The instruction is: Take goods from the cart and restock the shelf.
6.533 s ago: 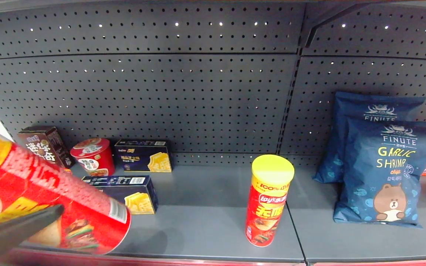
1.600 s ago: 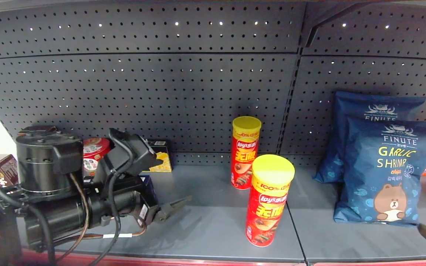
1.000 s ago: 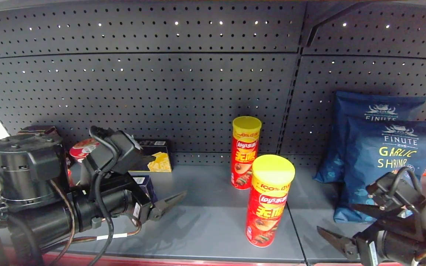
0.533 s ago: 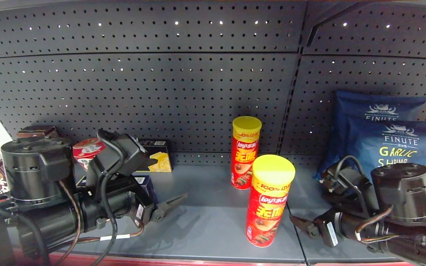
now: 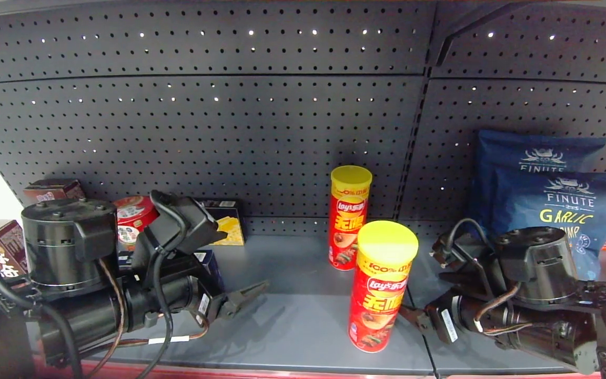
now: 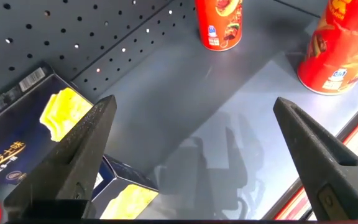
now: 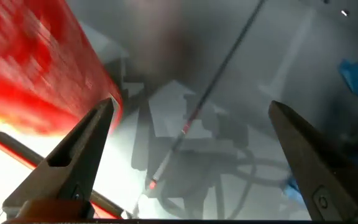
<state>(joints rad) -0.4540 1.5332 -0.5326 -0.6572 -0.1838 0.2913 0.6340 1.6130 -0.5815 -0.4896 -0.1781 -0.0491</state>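
With my right tool (image 5: 411,316), wide open and empty, just right of the front can (image 5: 384,292) standing on the shelf (image 5: 292,326), I'd centre it around the can's middle before closing, lest it tip; my left tool (image 5: 248,297) hangs open and empty, left of that can.

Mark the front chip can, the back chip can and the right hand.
front chip can (image 5: 380,300), head view, on the middle of its red body.
back chip can (image 5: 349,223), head view, on its red label.
right hand (image 7: 191,106), right wrist view, midway between its open fingertips.
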